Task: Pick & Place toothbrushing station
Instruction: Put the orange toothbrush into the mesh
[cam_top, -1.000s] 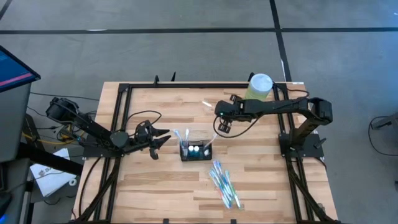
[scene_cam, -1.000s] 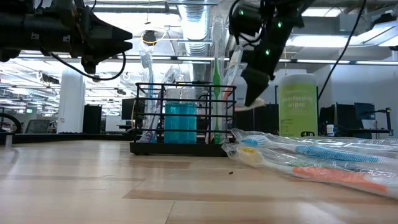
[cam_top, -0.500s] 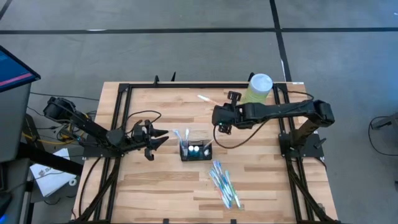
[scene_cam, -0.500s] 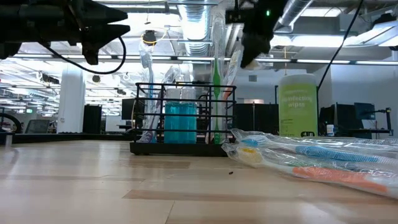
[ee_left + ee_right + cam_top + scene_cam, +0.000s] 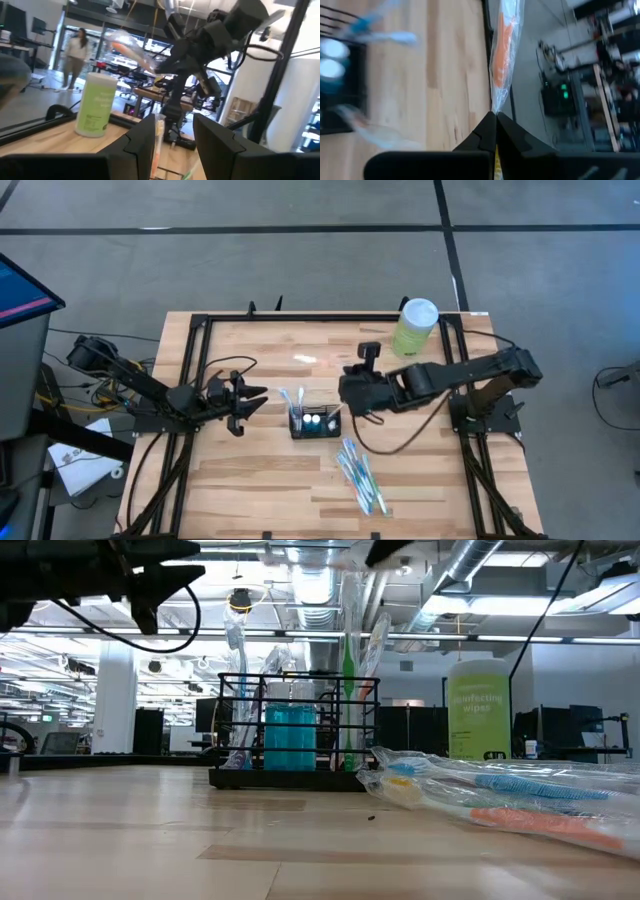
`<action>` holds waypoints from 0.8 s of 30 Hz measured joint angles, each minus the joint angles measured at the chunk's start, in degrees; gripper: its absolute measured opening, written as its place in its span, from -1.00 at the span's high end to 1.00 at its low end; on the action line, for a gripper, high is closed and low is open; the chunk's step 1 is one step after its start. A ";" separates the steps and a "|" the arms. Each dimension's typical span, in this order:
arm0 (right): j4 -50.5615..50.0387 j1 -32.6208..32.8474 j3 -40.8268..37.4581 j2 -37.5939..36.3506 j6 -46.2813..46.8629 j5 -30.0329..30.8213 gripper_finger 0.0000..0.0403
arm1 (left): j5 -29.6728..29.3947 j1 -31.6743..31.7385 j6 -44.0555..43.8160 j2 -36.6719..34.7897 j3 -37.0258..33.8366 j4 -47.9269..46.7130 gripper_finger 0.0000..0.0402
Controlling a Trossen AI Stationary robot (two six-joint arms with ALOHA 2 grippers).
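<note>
The black wire-mesh holder stands on its base at the table's middle, with toothbrushes and white-topped blue bottles upright in it; it also shows in the low view. My right gripper hangs high just right of and behind the holder. It is shut on an orange toothbrush in a clear wrapper, which the left wrist view also shows. My left gripper is open and empty, above the table left of the holder, pointing at it. My right gripper pinches one end of the clear wrapper between its two shut fingertips. The wrapped toothbrush sticks out beyond the fingers, in line with them. It is lifted well clear of the table and the holder.
Several wrapped toothbrushes lie on the table to the near right of the holder. A tall pale-green canister with a white lid stands at the far right. Black frame rails run along the table's sides.
My right gripper has risen from beside the holder's right end, out of the low view's top. It has turned at the wrist and swung the wrapped toothbrush with it. My left gripper has risen a little and drawn slightly toward the table's left edge.
</note>
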 joint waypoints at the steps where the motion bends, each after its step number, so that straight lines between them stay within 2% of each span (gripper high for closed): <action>1: 0.65 0.90 0.04 -0.02 -0.73 0.00 1.00 | 0.66 0.00 -0.01 -0.22 0.00 0.03 0.37; 10: 8.45 7.80 0.04 0.00 -11.66 0.02 1.00 | 2.75 0.02 -5.25 -2.51 0.00 0.21 0.37; 20: 13.67 12.90 0.02 3.08 -22.87 0.40 1.00 | 15.10 5.31 -13.71 -2.69 2.77 -0.27 0.37; 24: 14.84 14.85 -0.01 5.89 -27.50 3.94 1.00 | 17.94 7.98 -18.46 -2.29 3.06 -1.02 0.37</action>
